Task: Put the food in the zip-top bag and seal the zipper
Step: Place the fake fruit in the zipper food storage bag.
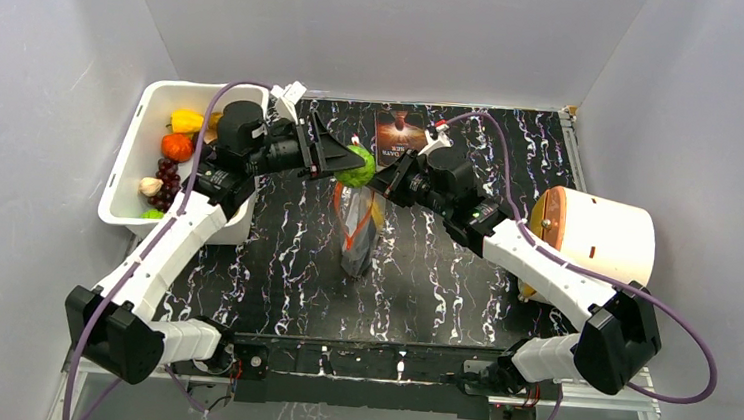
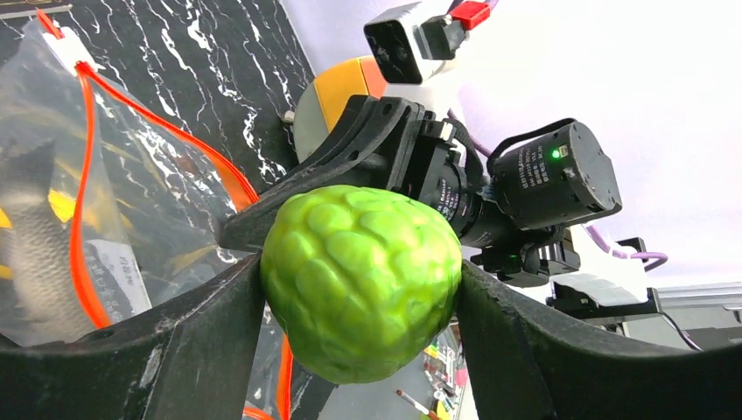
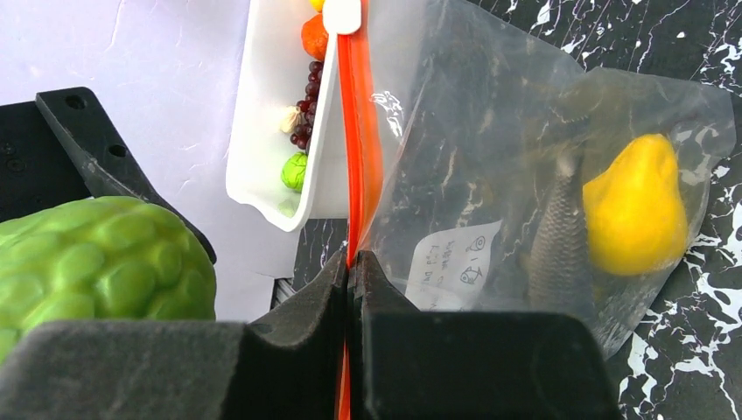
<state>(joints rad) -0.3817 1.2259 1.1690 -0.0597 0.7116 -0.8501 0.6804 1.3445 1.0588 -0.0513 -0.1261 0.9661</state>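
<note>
My left gripper (image 1: 340,159) is shut on a bumpy green fruit (image 2: 360,278), held just above the mouth of the zip-top bag (image 1: 358,231); the fruit also shows in the top view (image 1: 358,167) and the right wrist view (image 3: 96,262). My right gripper (image 1: 382,184) is shut on the bag's red-orange zipper (image 3: 357,157) and holds the bag up by one side of its mouth. The clear bag (image 3: 525,175) holds a yellow pear (image 3: 632,206) and a grey fish (image 3: 558,241). Its white label (image 3: 451,262) faces the right wrist camera. The zipper (image 2: 83,210) stands open.
A white tub (image 1: 136,161) at the back left holds more food: a yellow pepper, an orange fruit, dark grapes, garlic. A white and orange cylinder (image 1: 597,233) lies at the right. A dark printed card (image 1: 399,132) lies behind the bag.
</note>
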